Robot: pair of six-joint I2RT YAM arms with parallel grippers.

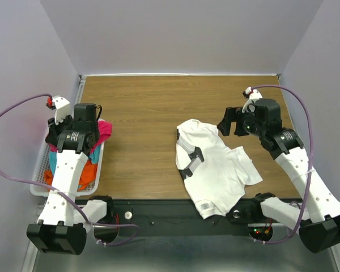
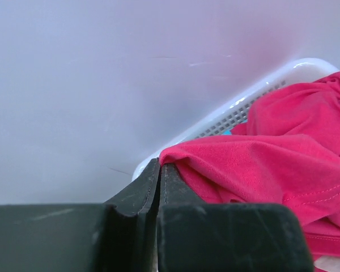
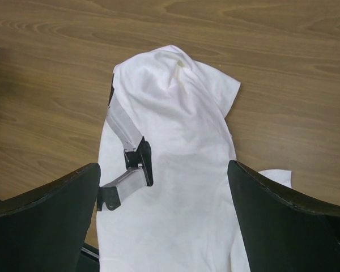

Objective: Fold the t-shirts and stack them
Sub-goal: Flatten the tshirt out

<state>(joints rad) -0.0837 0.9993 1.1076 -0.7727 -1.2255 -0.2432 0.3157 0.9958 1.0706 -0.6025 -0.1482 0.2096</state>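
Note:
A large white t-shirt (image 1: 215, 167) with a black-and-grey print lies crumpled on the wooden table, its hem hanging over the near edge; it lies in the middle of the right wrist view (image 3: 181, 187). My right gripper (image 1: 231, 123) is open and empty, hovering above the shirt's far right part (image 3: 164, 170). A magenta-pink t-shirt (image 1: 105, 131) rises out of the white basket (image 1: 39, 190). My left gripper (image 1: 89, 129) is over the basket, jaws pressed together (image 2: 160, 170), pinching the magenta shirt's edge (image 2: 260, 164). Cyan (image 1: 52, 161) and orange (image 1: 89, 170) shirts lie in the basket.
The basket stands against the left wall, and its rim (image 2: 232, 113) shows behind the magenta cloth. Walls close the table (image 1: 147, 113) at the back and on both sides. A black strip runs along the table's near edge (image 1: 158, 211).

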